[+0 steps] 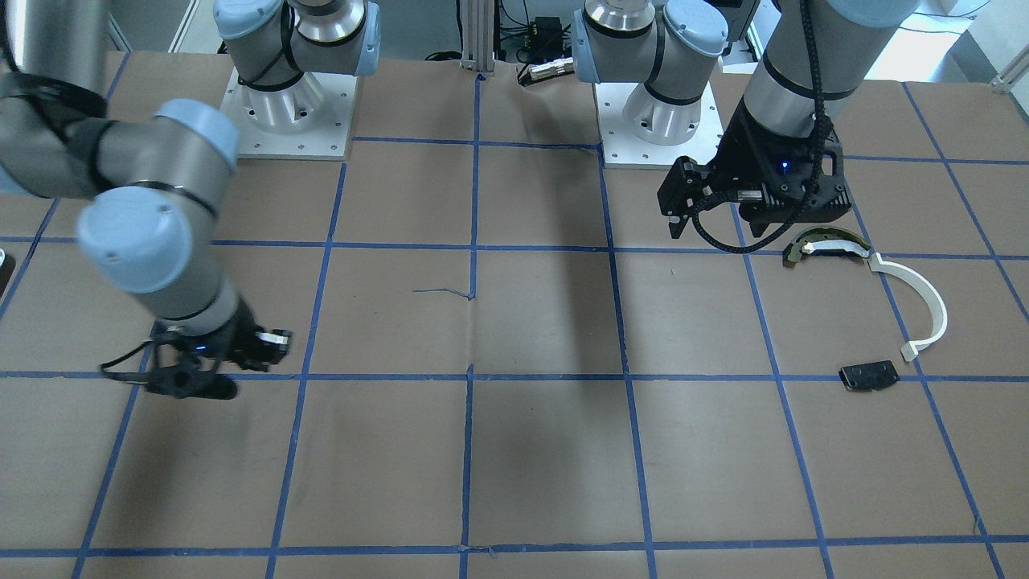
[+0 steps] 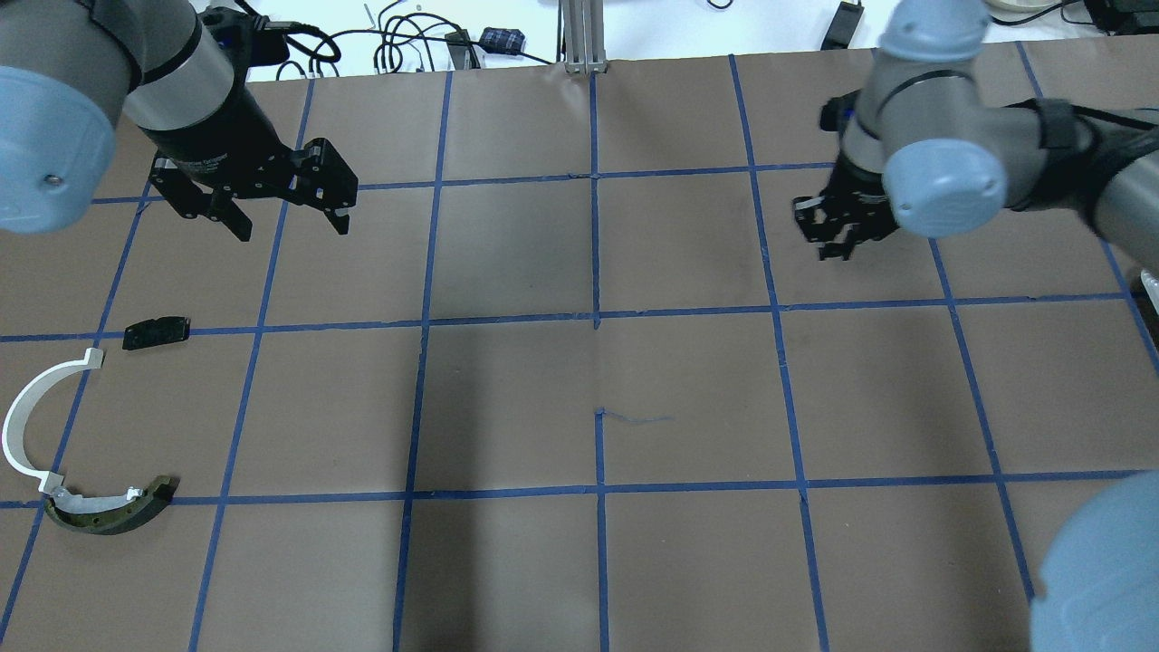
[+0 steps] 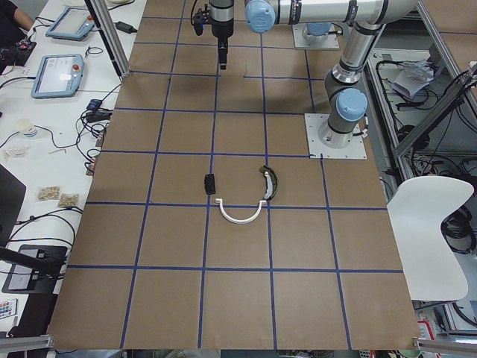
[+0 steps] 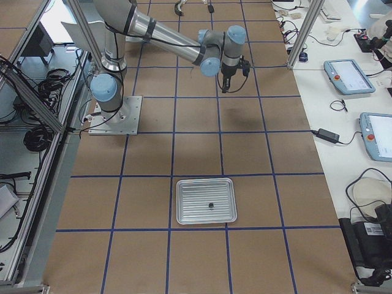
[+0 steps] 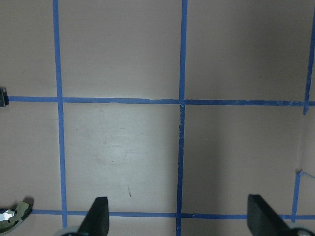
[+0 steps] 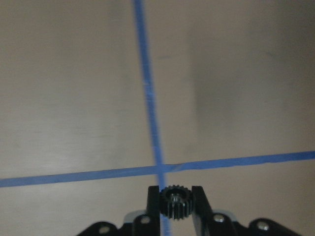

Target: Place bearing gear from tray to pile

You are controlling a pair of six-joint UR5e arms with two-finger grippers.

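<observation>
Hanging above the table (image 2: 688, 389), a gear (image 6: 173, 204) is pinched by the right gripper (image 2: 838, 246). The left gripper (image 2: 285, 222) is held spread, with the pile (image 2: 109, 514) at its seven o'clock.

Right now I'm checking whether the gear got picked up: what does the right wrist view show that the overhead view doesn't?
Only the right wrist view: a small black gear held in the right claw. Only the overhead view: the open left claw and the pile, made up of a white arc, a dark curved metal piece and a black plate. Both: the right claw over the brown table with blue tape lines.
</observation>
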